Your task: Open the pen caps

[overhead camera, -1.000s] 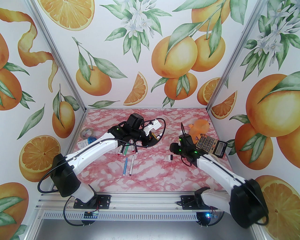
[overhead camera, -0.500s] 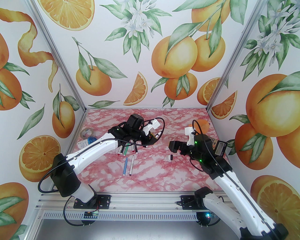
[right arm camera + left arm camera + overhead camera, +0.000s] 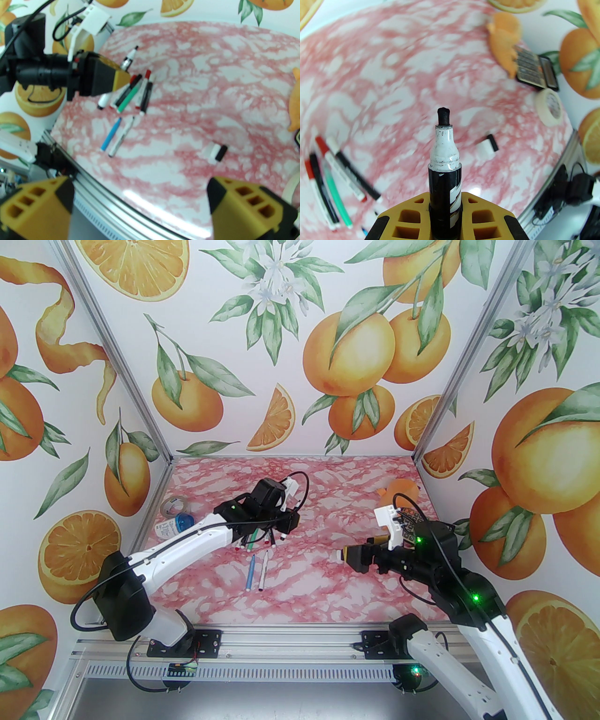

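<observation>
Inside left end effector (image 3: 445,211), print on uncapped pen (image 3: 444,150) is unreadable.

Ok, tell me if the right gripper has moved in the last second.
Yes. In the top view the right gripper has come nearward, from beyond the loose cap to level with it, just to its right.

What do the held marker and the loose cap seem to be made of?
The held marker: glossy plastic, judging by bright highlights; its dark tip looks matte, likely felt. The loose cap: probably plastic, white with black end; blur hides its finish.
</observation>
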Controlling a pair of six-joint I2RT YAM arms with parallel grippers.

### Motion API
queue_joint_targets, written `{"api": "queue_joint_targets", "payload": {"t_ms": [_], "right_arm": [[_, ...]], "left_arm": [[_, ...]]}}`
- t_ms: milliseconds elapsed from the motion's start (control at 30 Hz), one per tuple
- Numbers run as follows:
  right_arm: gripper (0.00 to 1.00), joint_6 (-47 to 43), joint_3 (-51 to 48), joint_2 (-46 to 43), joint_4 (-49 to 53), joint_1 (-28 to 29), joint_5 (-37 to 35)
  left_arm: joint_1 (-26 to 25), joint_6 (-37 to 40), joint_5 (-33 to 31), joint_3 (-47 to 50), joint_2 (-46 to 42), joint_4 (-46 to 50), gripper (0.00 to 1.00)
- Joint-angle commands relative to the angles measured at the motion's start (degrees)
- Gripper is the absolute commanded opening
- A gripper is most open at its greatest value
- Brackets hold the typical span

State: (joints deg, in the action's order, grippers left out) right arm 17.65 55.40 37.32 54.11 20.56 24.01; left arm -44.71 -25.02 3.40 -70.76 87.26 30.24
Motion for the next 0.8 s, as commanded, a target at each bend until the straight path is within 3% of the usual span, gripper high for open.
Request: {"api": "queue_joint_targets", "payload": {"t_ms": [0,167,467,767], "right_arm": [[1.00,-1.15,0.34,-0.72,6.00,0.27,-0.84],[1.00,-0.83,-1.47,-3.44,6.56,0.27,-4.93],[1.00,-0.49,-3.35,-6.11,5.02,0.25,-1.33],[1.00,-0.39,-3.80,-5.24,4.77,0.58,-0.66]], "left_arm": [[-2.75,-9.27,-7.46,3.03,-2.18,0.56,0.11],[-5.24,-15.77,-11.22,8.89,-2.80,0.01,0.11],[-9.93,-23.58,-16.39,15.85,-1.28,-2.29,0.10],[-11.82,-25.96,-18.47,18.62,1.23,-3.69,0.11]]}}
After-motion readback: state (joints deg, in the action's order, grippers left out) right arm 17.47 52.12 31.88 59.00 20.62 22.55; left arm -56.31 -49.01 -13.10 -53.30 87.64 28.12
